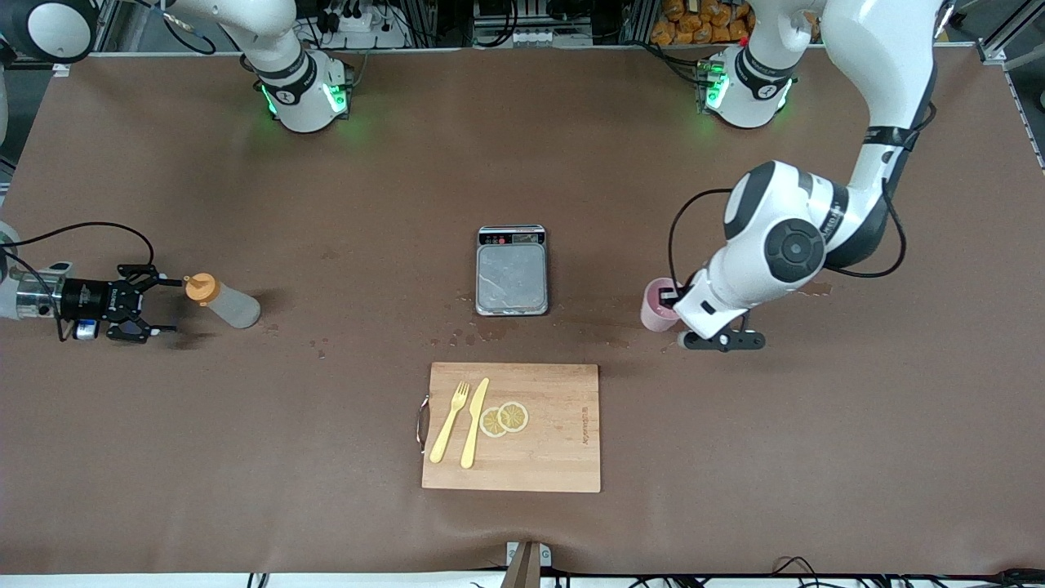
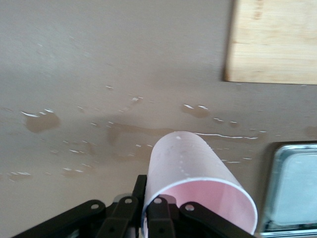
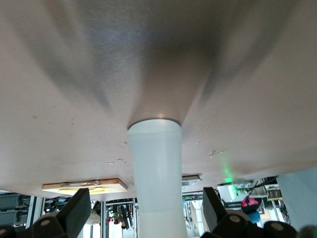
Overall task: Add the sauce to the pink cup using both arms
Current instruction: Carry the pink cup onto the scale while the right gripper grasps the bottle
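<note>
The pink cup (image 1: 655, 310) is toward the left arm's end of the table, beside the scale. My left gripper (image 1: 673, 293) is shut on its rim. In the left wrist view one finger is inside the pink cup (image 2: 184, 161) and one outside, so my left gripper (image 2: 147, 201) pinches the wall. The sauce bottle (image 1: 229, 305) stands upright toward the right arm's end, orange cap (image 1: 200, 287) on top. In the right wrist view my right gripper (image 3: 146, 213) stands open, its fingers either side of the bottle (image 3: 156, 163) without touching it.
A steel-topped scale (image 1: 512, 273) sits mid-table. Nearer the front camera lies a wooden cutting board (image 1: 563, 457) with a yellow fork (image 1: 450, 421), a yellow knife (image 1: 474, 423) and lemon slices (image 1: 504, 418). Wet spots (image 2: 42, 120) mark the brown table cover around the cup.
</note>
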{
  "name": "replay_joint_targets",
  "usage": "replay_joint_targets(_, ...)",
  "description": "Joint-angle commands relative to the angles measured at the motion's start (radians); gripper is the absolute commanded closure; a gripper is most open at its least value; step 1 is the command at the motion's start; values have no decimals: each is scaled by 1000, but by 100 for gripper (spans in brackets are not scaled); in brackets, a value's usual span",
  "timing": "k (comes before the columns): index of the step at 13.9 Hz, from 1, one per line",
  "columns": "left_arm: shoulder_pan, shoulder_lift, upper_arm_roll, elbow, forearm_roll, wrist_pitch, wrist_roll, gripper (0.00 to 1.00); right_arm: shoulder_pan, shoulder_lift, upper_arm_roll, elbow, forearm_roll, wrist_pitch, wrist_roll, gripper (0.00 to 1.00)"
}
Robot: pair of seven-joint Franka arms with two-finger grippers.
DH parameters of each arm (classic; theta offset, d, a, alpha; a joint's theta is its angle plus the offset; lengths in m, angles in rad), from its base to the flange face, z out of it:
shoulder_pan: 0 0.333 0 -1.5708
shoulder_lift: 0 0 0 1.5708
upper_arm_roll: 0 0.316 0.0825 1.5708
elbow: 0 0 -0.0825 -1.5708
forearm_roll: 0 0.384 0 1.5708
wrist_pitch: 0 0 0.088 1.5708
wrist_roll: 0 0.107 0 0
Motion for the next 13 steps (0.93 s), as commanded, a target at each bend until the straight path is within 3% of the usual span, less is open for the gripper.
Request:
replay_joint_targets(1, -4, 6, -74, 46, -15, -21, -141, 100, -24, 56, 15, 28, 20, -32, 21, 0)
replay_joint_targets(4, -21, 32, -138, 87, -15, -21, -253, 100, -24, 64, 15, 30, 32, -58, 18, 0)
replay_joint_targets(9, -162, 211, -137, 265, -3, -10, -425, 100, -21, 71, 15, 28, 40, -79, -11, 0)
replay_joint_targets(13, -257, 276, -115, 276, 28, 22, -485, 100, -4, 94, 18, 28, 41, -76, -54, 0)
